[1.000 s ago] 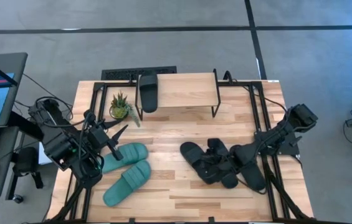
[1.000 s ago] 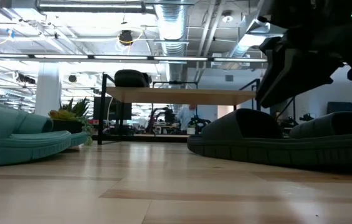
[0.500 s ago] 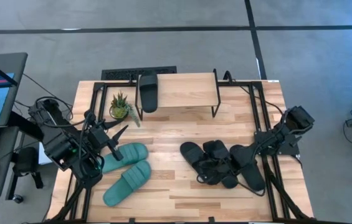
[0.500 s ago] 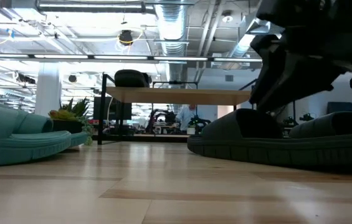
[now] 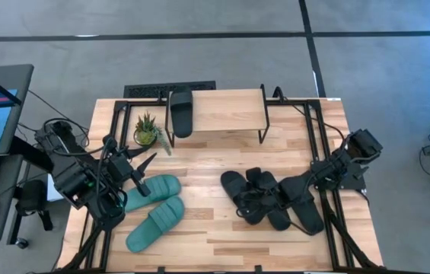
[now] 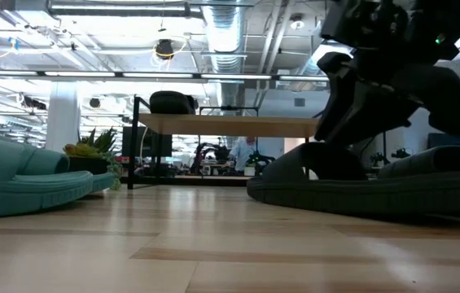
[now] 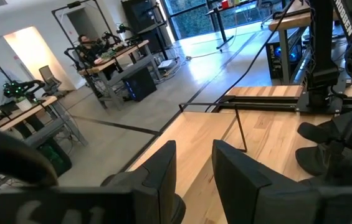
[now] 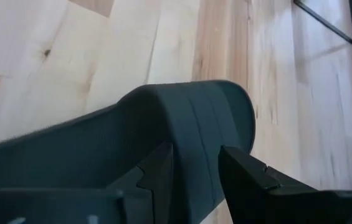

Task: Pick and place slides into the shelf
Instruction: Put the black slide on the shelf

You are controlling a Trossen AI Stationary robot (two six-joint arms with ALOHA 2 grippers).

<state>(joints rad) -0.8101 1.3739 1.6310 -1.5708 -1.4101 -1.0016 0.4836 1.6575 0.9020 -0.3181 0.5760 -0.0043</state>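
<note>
Three black slides lie on the table right of centre; the leftmost one (image 5: 268, 199) is under my right gripper (image 5: 277, 194), which is part open around its strap. In the low view that slide (image 6: 360, 191) rests sole-down. Another black slide (image 5: 180, 112) lies on the left end of the shelf's board (image 5: 226, 110). Two teal slides (image 5: 154, 190) (image 5: 155, 223) lie sole-down on the table's left part. My left gripper (image 5: 142, 169) hangs part open over the teal slides, touching nothing. My right gripper (image 8: 194, 168) has the black slide's wide strap (image 8: 194, 124) between its two fingers, coming from above and from the table's right, slanting down. The fingers (image 8: 157, 177) hide where they meet the strap. The slide's sole (image 6: 376, 199) lies on the table.
A small potted plant (image 5: 146, 129) stands left of the shelf's black legs (image 5: 170, 137). The other two black slides (image 5: 235, 194) (image 5: 304, 207) lie close to the right of the one under my right gripper. Bare wood lies between the shelf and the slides (image 5: 215, 164).
My right gripper has moved toward the table's left edge and down onto the black slide's strap. The group of black slides has shifted a little under it. The left arm has kept still.
</note>
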